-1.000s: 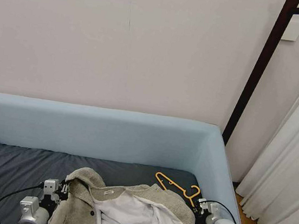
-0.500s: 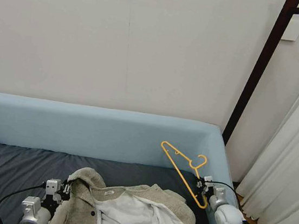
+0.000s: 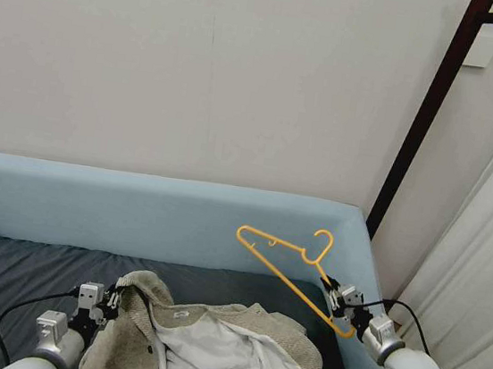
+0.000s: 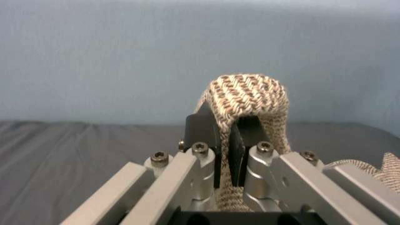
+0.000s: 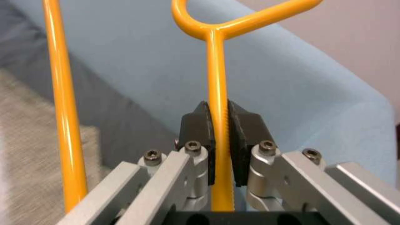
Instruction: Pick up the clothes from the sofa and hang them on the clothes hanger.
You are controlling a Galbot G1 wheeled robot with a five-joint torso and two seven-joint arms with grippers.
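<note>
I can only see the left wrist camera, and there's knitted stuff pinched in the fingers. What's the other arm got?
Observer: The right gripper is shut on an orange hanger, held in the air near the sofa's right end.
Operator: Is my knitted bit part of something bigger?
Observer: Yes, a beige cardigan with white lining, heaped on the sofa.
Operator: Where could it hang?
Observer: A dark post stands past the sofa's right end, beside a curtain.
</note>
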